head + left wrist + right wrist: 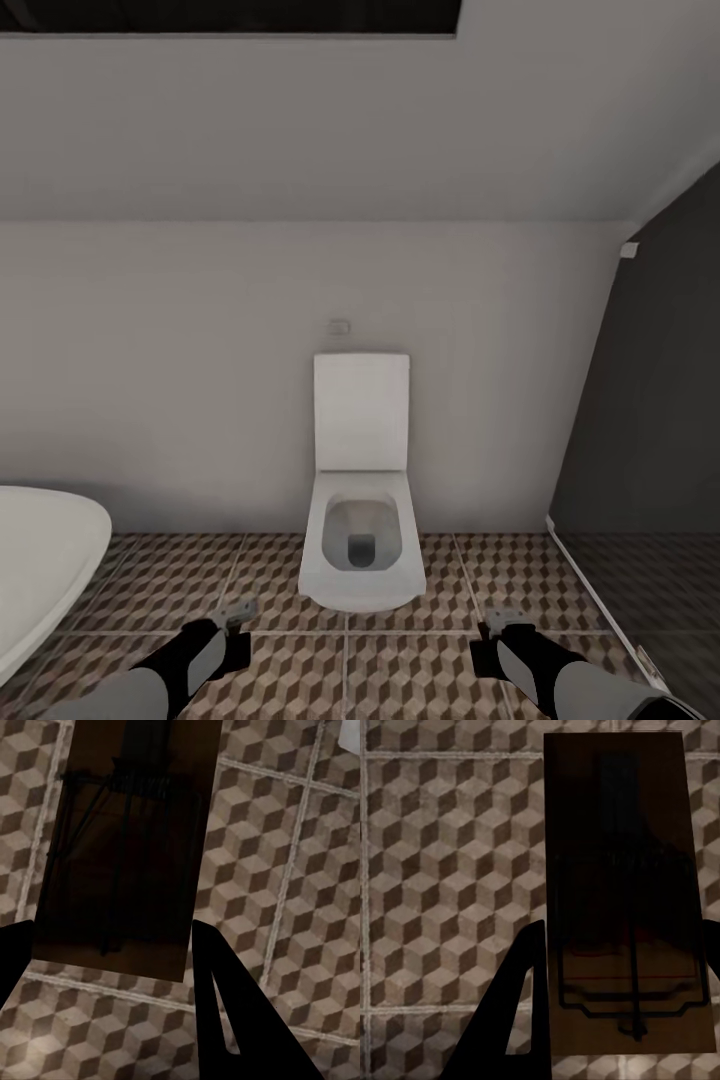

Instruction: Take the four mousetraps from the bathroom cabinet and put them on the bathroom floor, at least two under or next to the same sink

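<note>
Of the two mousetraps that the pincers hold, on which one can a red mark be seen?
The mousetrap in the right pincer: faint red lines show near its wire frame. The left pincer's mousetrap looks only dark.

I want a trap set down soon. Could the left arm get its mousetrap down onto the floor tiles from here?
Probably yes. The left gripper holds a mousetrap over open tiled floor, with nothing beneath it. The toilet and the bathtub stand off to the sides.

Pale plain wall (180,400) behind a square white toilet (360,520) — white bathtub (40,560) at one side, dark shower panel (650,420) opposite, cube-patterned tile floor (400,680) below.
</note>
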### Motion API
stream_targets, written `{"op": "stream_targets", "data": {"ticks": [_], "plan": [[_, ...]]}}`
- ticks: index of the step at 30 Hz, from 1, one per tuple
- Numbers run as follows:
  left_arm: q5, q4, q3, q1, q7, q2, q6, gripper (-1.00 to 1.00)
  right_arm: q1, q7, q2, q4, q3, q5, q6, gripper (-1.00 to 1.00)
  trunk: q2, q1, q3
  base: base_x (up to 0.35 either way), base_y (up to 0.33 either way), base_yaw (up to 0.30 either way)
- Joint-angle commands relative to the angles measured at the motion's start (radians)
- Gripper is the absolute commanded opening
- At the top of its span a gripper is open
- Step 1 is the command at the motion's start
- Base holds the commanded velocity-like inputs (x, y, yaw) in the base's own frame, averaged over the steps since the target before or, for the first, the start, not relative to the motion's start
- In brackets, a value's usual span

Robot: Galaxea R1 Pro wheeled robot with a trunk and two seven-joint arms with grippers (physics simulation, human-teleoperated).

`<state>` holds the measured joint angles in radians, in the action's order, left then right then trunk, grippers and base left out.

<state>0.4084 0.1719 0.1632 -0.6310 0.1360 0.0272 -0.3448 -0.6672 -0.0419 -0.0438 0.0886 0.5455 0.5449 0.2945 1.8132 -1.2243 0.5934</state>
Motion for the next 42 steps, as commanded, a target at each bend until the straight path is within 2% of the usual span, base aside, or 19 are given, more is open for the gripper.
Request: {"op": "stream_targets", "data": {"ticks": [1,10,18,42], "plan": [[0.007,0.003,0.009,-0.005,0.007,0.001,-0.008,-1.0,0.0,-0.004,-0.001,0.003,0.008,0.01,0.006,-1.0,0.008,-0.004,0.006,0.0,0.0,0.0],[0.007,0.0,0.01,-0.063,0.006,0.0,-0.02,-1.0,-0.026,-0.011,-0.001,0.003,0.008,0.013,0.006,-1.0,0.071,-0.038,0.048,0.0,0.0,0.0],[0.006,0.001,0.01,-0.071,0.005,0.0,-0.063,-1.0,-0.031,-0.012,-0.001,0.003,0.008,0.013,0.008,-1.0,0.127,-0.069,0.086,0.0,0.0,0.0],[0.004,0.001,0.016,-0.072,0.005,-0.006,-0.064,-1.0,-0.052,-0.012,0.0,0.002,0.008,0.012,0.008,-1.0,0.295,-0.161,0.199,0.0,0.0,0.0]]}}
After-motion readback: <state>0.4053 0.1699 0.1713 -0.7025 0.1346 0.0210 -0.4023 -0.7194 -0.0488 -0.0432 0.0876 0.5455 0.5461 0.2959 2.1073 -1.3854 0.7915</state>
